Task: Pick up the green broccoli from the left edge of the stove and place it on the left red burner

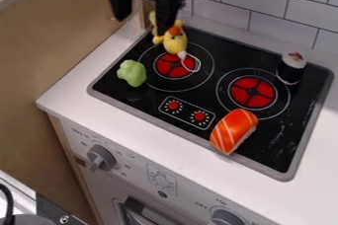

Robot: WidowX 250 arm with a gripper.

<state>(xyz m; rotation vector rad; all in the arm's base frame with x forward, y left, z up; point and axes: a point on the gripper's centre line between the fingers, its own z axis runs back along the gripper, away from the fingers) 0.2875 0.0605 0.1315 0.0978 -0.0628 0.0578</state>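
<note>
The black gripper (144, 13) hangs open at the upper left, its fingers wide apart with nothing between them. Nearest to it is a yellow plush toy (175, 44) with an orange top, lying over the back-left burner; the right finger is just above it in the view. A light green lumpy toy (132, 73) rests at the stovetop's left side. An orange, white-striped salmon sushi toy (233, 130) lies at the front right of the stovetop. Near the back-right corner stands a black and white sushi roll (291, 68).
The black stovetop (214, 78) has a grey raised rim and two red burners, set in a white counter (125, 120). White wall tiles (264, 2) run behind it. Dark knobs (101, 157) stick out of the front panel, and a wooden panel (53, 41) stands at the left.
</note>
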